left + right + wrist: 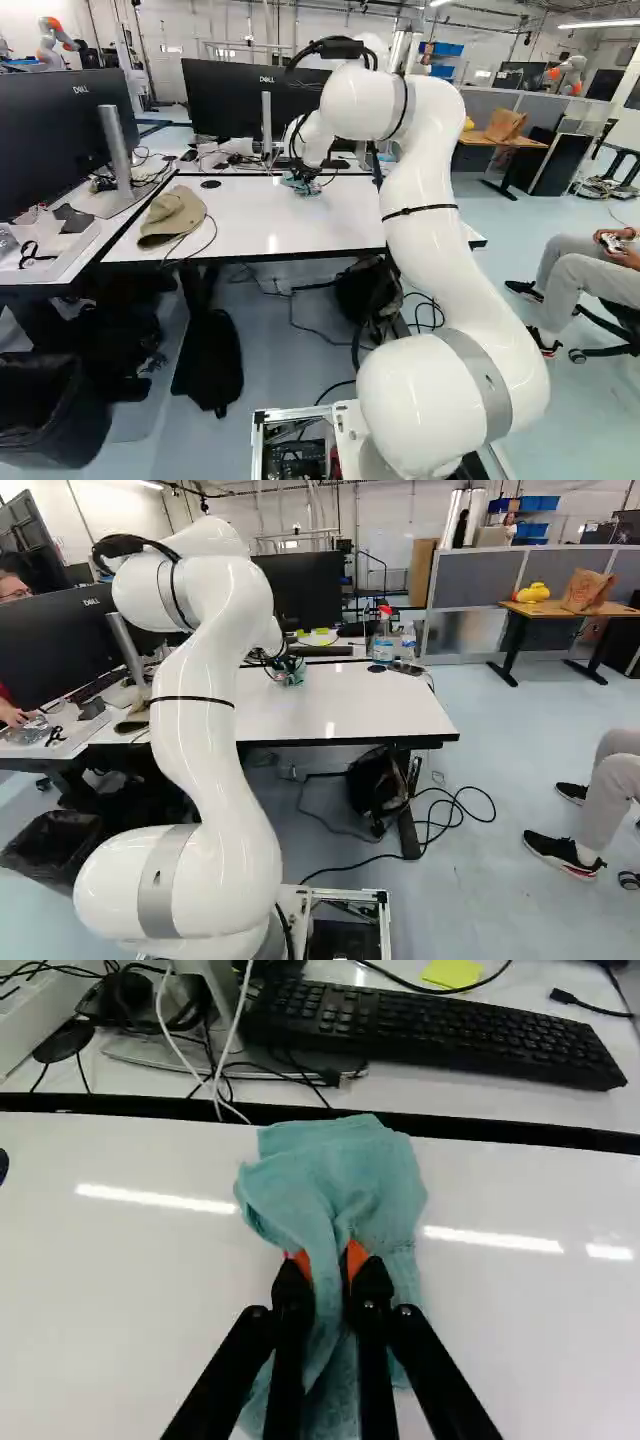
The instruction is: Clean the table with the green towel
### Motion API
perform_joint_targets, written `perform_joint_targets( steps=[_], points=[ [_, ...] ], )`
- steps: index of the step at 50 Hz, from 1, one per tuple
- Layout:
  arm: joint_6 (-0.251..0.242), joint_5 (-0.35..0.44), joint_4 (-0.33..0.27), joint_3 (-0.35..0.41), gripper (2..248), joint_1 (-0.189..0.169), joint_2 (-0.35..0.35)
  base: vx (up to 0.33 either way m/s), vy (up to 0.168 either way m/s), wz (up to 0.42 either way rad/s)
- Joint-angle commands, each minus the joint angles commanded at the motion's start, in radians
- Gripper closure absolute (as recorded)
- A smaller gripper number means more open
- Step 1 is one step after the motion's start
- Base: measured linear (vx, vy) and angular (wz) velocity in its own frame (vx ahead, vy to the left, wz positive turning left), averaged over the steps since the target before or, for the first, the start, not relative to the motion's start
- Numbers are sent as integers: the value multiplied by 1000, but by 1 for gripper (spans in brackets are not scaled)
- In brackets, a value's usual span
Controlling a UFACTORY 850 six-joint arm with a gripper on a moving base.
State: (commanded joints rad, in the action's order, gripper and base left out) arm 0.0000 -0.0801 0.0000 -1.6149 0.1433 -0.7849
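Note:
Low over the far part of the white table [290, 225], my gripper [305, 180] is at the far edge in the left base view. The wrist view shows the gripper [328, 1265] shut on the green towel [335, 1175], a fold pinched between its orange pads. The towel bunches ahead of the fingers and spreads under them, lying on the tabletop near its far edge. In the right base view the towel [290, 672] shows beside the arm.
A tan cap [172, 216] lies at the table's left, with a cable by it. Beyond the far edge are a keyboard [430, 1035], cables and a monitor [225, 100]. A spray bottle [383, 638] stands at the far right. A person sits to the right.

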Motion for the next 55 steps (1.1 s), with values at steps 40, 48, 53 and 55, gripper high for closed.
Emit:
perform_joint_targets(
  steps=[40,48,53,55],
  points=[
    [0,0,0,73,195,75,51,0,0,0],
    [0,0,0,122,195,77,85,0,0,0],
    [0,0,0,154,195,77,108,0,0,0],
    [0,0,0,166,195,76,117,0,0,0]
  ],
)
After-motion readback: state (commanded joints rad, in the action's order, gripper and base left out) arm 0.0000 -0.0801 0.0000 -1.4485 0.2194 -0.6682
